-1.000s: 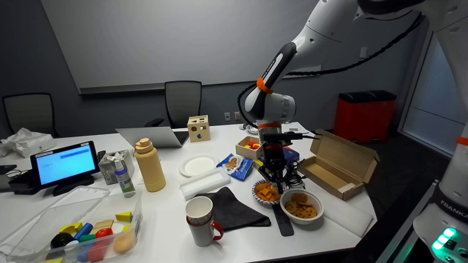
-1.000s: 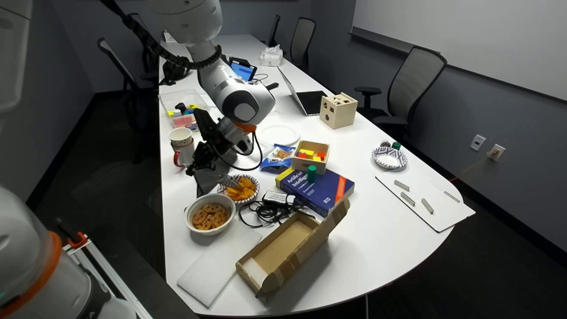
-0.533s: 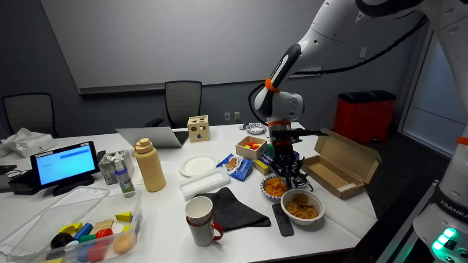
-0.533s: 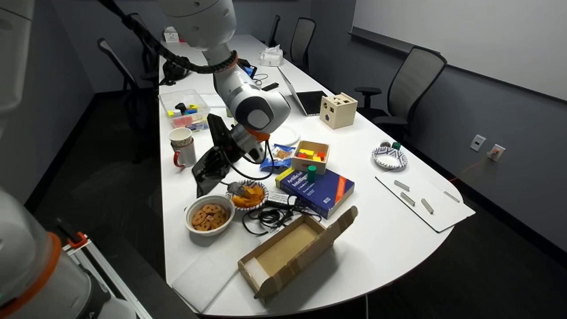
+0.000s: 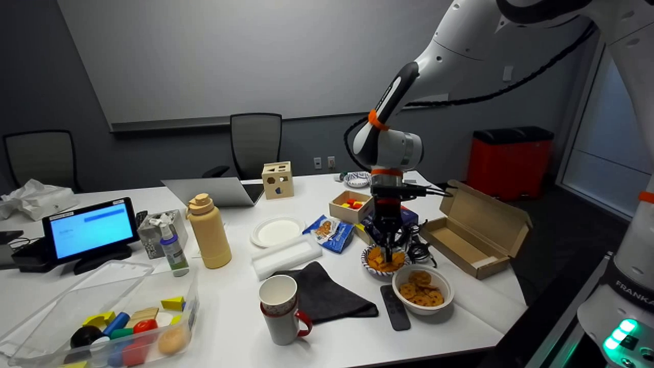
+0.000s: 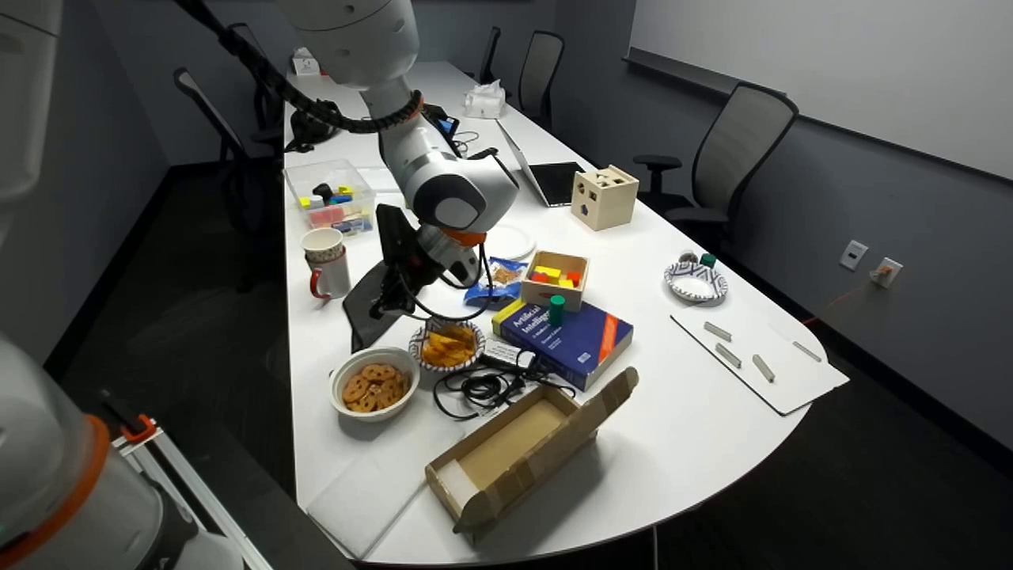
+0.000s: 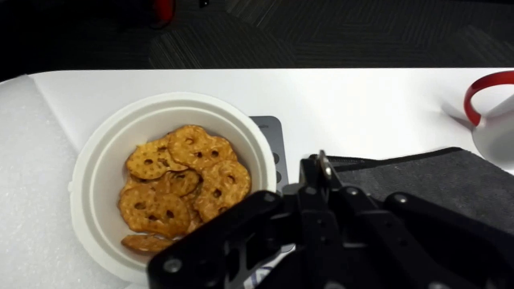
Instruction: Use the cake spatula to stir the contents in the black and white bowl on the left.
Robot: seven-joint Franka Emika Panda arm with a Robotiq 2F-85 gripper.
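The small bowl with a dark and white pattern holds orange-yellow food pieces. It also shows in an exterior view, and a sliver of it shows in the wrist view. My gripper is shut on the cake spatula, whose thin metal handle shows edge-on between the fingertips. In an exterior view the gripper is above this bowl, and the spatula points down into the food. The blade is partly hidden among the pieces.
A white bowl of round brown crackers stands close beside the patterned bowl. A remote, a dark cloth, stacked cups, a book, black cables and an open cardboard box lie around.
The arm and the patterned bowl shifted toward the cables and box, then the gripper moved slightly back and down. The spatula has moved through the food, and the pieces lie differently.
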